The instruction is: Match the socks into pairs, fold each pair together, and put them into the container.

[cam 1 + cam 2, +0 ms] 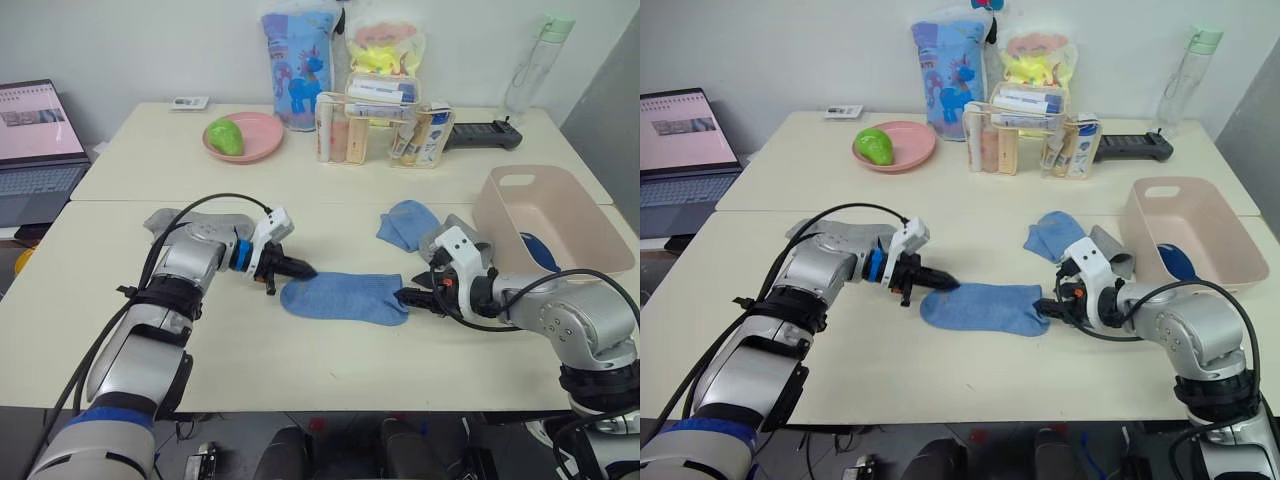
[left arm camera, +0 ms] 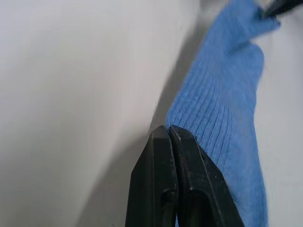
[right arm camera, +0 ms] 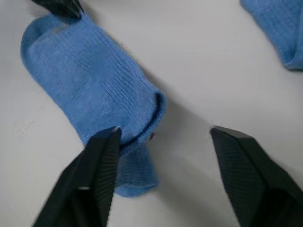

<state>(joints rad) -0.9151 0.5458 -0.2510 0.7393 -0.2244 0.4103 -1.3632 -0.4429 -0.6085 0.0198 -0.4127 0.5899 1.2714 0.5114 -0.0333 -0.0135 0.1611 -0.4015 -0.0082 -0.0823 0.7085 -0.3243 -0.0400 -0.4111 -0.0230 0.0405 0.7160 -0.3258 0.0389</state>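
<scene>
Flat on the pale cream table [image 1: 300, 370], lying crosswise between the two arms: a soft light blue ankle sock [image 1: 345, 297]. At its toe end, the left gripper [image 1: 303, 269], black fingers pressed together, tips pinching the sock's edge. At its cuff end, the right gripper [image 1: 403, 296], fingers spread wide apart, one fingertip [image 3: 106, 142] resting on the cuff, the other over bare table. Beyond the right gripper, the second light blue ankle sock [image 1: 405, 223], crumpled, well apart from the first. Just beside that one, towards the tub, a grey sock [image 1: 1110, 248]; another grey sock [image 1: 165, 220] behind the left forearm. At the table's right edge, the pale pink rectangular plastic tub [image 1: 545, 215] with its handle slot, a dark navy blue sock [image 1: 540, 250] lying inside. On the far table, a round pink plate [image 1: 255, 135] bearing a green object, a clear organiser of bottles [image 1: 380, 125], an open laptop [image 1: 35, 150] at far left.
</scene>
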